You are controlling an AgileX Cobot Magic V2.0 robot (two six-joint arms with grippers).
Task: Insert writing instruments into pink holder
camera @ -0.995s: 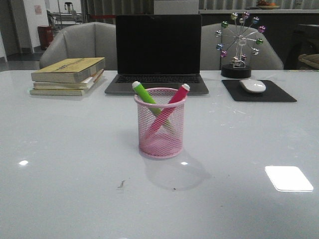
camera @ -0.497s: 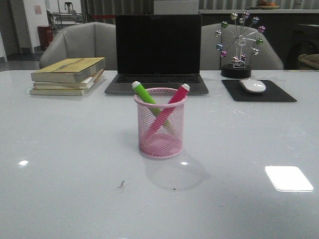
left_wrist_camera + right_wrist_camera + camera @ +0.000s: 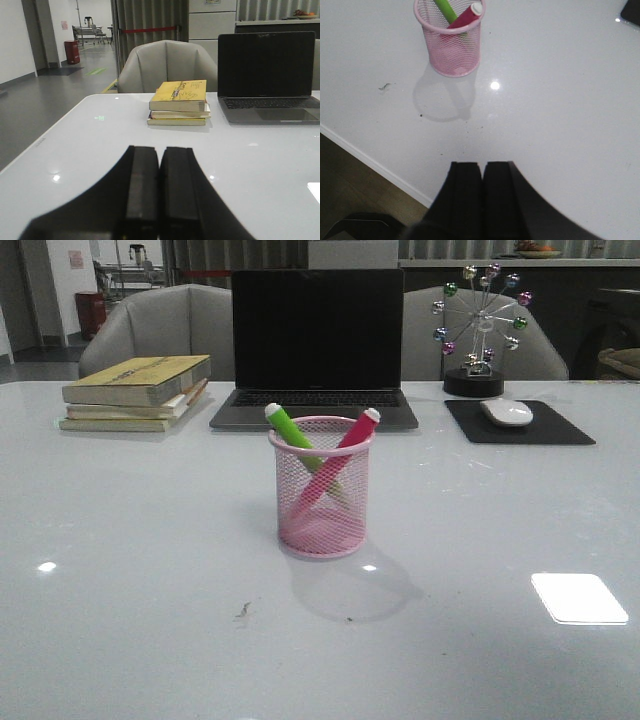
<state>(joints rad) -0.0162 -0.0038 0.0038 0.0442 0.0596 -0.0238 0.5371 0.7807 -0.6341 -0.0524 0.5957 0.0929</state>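
Observation:
The pink holder (image 3: 322, 490) stands upright at the middle of the white table. Inside it lean the lime green marker (image 3: 291, 430) and the hot pink marker (image 3: 352, 433), crossed, white tips above the rim. The right wrist view shows the same pink holder (image 3: 451, 46) with the green marker (image 3: 445, 10) and pink marker (image 3: 466, 16) in it, well ahead of my right gripper (image 3: 481, 164), which is shut and empty. My left gripper (image 3: 160, 149) is shut and empty over bare table, far from the cup. Neither gripper appears in the front view.
A stack of books (image 3: 138, 392) lies at the back left, a laptop (image 3: 317, 345) behind the cup, and a mouse (image 3: 507, 412) on a black pad (image 3: 520, 425) beside a ball ornament (image 3: 478, 332) at the back right. The table's near edge (image 3: 375, 164) shows below the right gripper.

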